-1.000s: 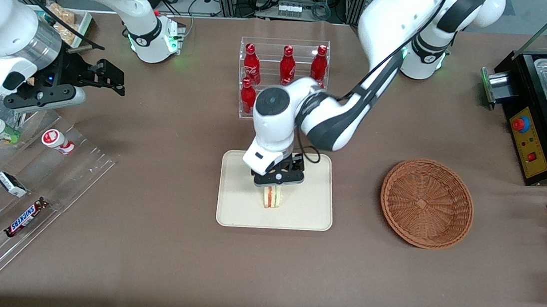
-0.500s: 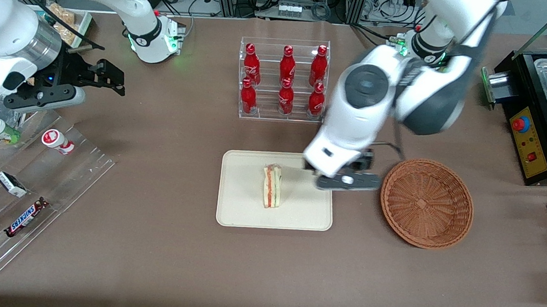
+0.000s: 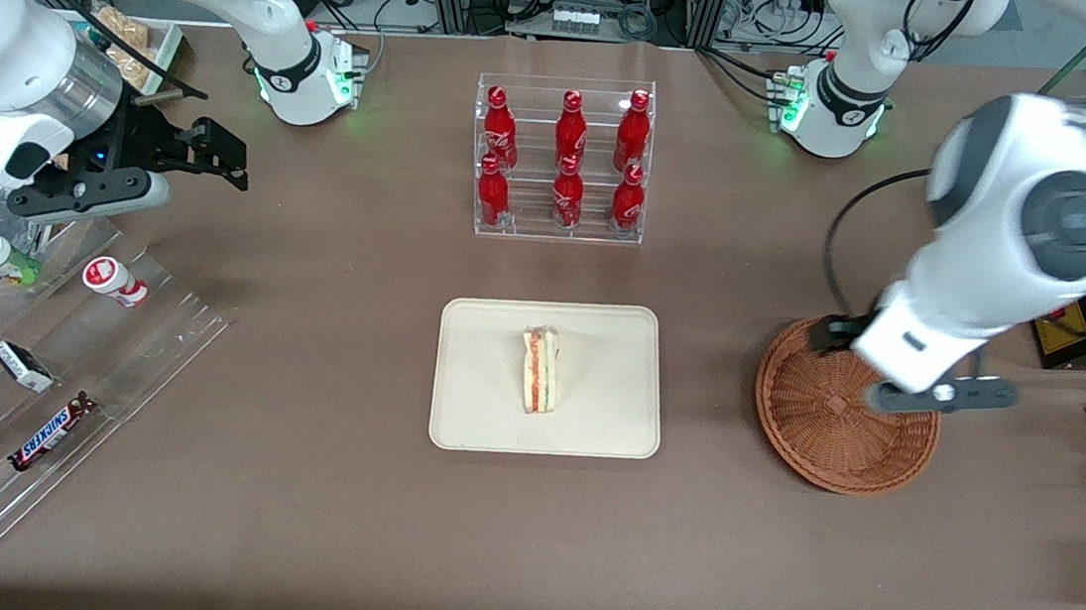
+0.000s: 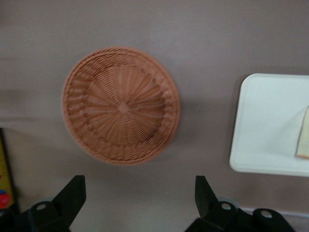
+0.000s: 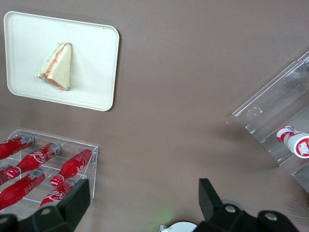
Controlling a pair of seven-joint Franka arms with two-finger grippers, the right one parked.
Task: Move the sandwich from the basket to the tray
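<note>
Hanging above the round reddish-brown wicker basket (image 3: 847,406), the left arm's black two-finger tool (image 4: 137,195) is spread wide and empty. The flat cream plastic tray (image 3: 550,377) carries the triangular white-bread sandwich (image 3: 540,370), standing on edge; a bump to the bench could topple it. Its underside stays hidden.

Six red bottles (image 3: 560,159) are held in a clear rack (image 3: 550,231), upper centre of the frame. A Snickers bar (image 3: 51,430) and two dark packets (image 3: 22,365) are laid on stepped clear racks (image 3: 150,347), lower left. A black machine (image 3: 1055,265) is set at the right edge of the brown desk (image 3: 333,524).
</note>
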